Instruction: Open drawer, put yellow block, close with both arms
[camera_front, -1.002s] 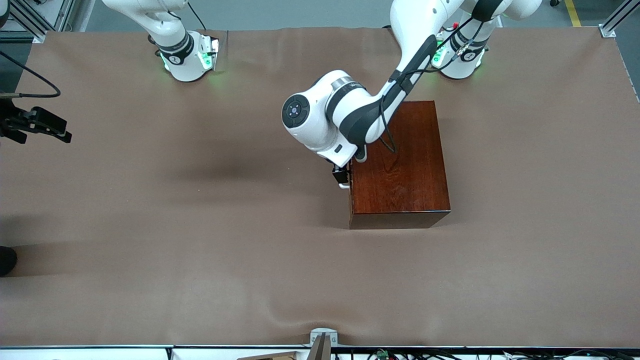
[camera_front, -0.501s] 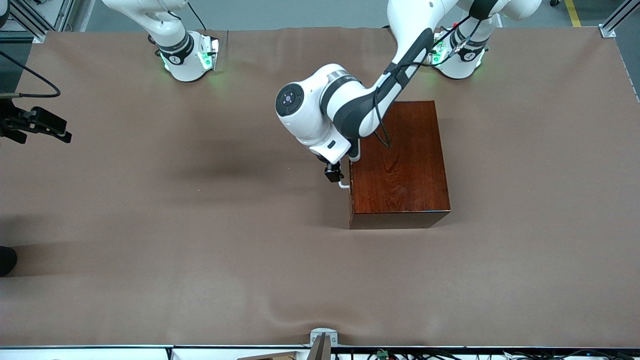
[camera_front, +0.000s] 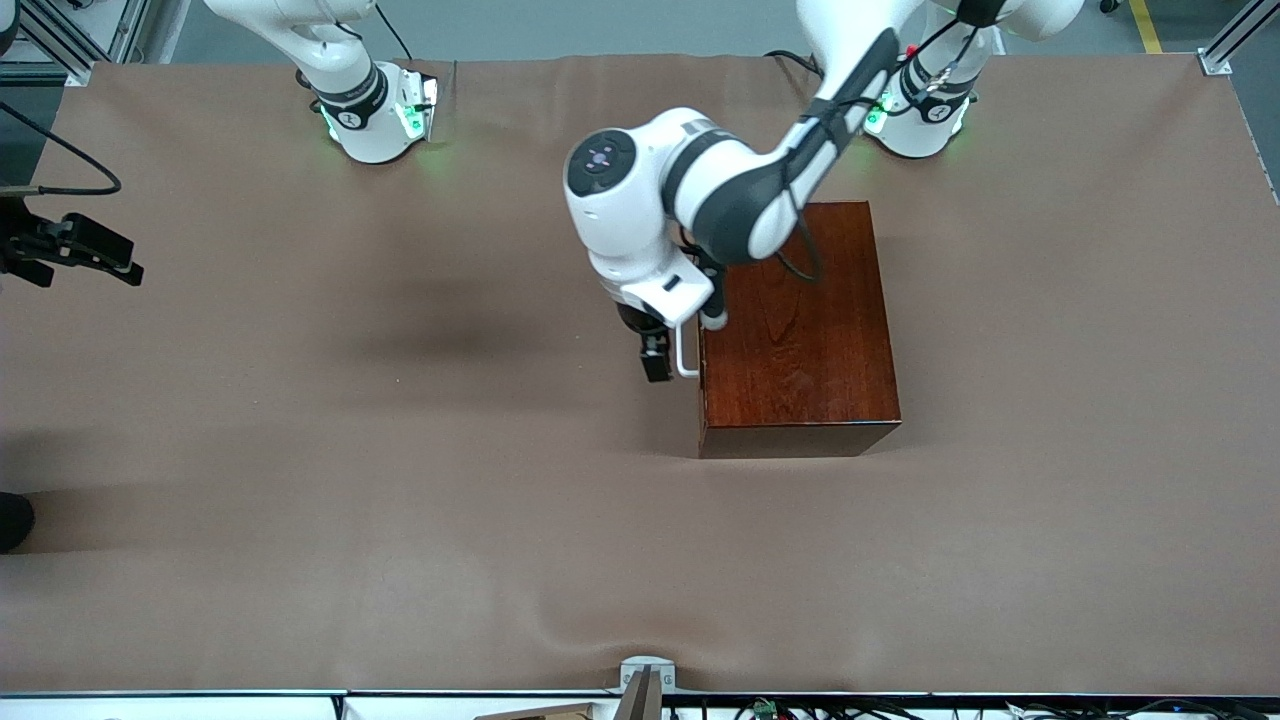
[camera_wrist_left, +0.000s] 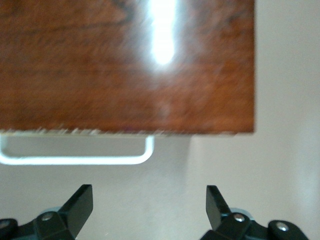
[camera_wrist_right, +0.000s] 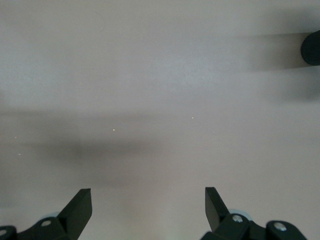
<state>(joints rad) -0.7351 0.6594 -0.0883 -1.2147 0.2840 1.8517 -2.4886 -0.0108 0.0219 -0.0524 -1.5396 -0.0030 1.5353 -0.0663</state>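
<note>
The dark mahogany box (camera_front: 800, 330) stands mid-table with its drawer pushed in. Only the drawer's white handle (camera_front: 686, 352) sticks out, toward the right arm's end of the table. My left gripper (camera_front: 656, 362) hangs open in front of the drawer, a little off the handle and holding nothing. In the left wrist view the handle (camera_wrist_left: 75, 159) lies off to one side of the open left gripper (camera_wrist_left: 148, 200), below the box's glossy top (camera_wrist_left: 125, 65). My right gripper (camera_wrist_right: 148, 197) is open and empty over bare table at the right arm's end (camera_front: 110, 258). The yellow block is out of view.
A brown cloth (camera_front: 400, 500) covers the table, with a ripple near the front edge. A dark rounded object (camera_front: 12, 520) sits at the table's edge at the right arm's end. The two arm bases (camera_front: 375, 115) (camera_front: 920, 110) stand along the top edge.
My left gripper has drawn back from the handle, which now shows more, and the left wrist has swung round. The drawer stays shut. The right arm has not moved.
</note>
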